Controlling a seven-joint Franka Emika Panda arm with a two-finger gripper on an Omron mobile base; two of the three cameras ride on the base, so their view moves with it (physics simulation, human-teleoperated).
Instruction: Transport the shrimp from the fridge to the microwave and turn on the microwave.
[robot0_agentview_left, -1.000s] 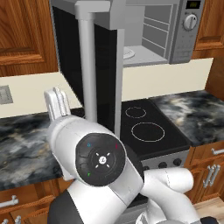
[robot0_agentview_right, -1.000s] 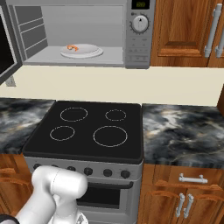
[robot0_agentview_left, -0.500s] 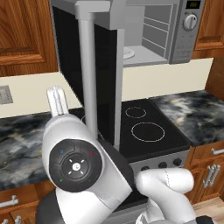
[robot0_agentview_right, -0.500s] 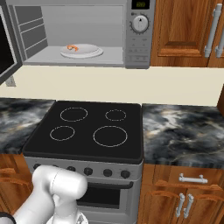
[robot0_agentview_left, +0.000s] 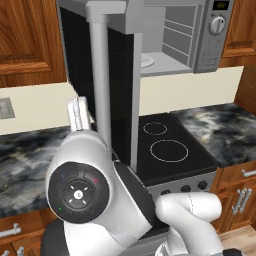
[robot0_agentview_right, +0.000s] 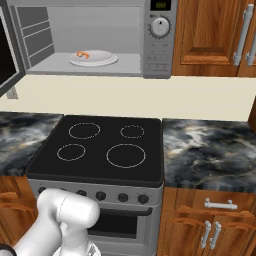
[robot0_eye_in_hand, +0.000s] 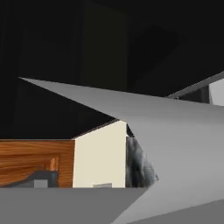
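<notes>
Orange shrimp (robot0_agentview_right: 83, 54) already lies on the plate (robot0_agentview_right: 102, 60) inside the microwave (robot0_agentview_right: 159, 50). Fingers (robot0_agentview_left: 79, 112) closed, holding nothing, beside the open door (robot0_agentview_left: 117, 85); next, swing it shut, then start the microwave.

brushed grey steel on the microwave (robot0_agentview_right: 100, 37), with a glossy black glass door (robot0_agentview_left: 120, 95) and a smooth matt grey bar handle (robot0_agentview_left: 100, 75). pale, smooth plate (robot0_agentview_right: 93, 58) inside. glossy black glass top on the stove (robot0_agentview_right: 100, 150) over a steel front. polished dark marble counter (robot0_agentview_right: 210, 155), veined white. warm varnished wood cabinets (robot0_agentview_right: 210, 30) with satin metal pulls. matt cream backsplash (robot0_agentview_right: 125, 97).
</notes>
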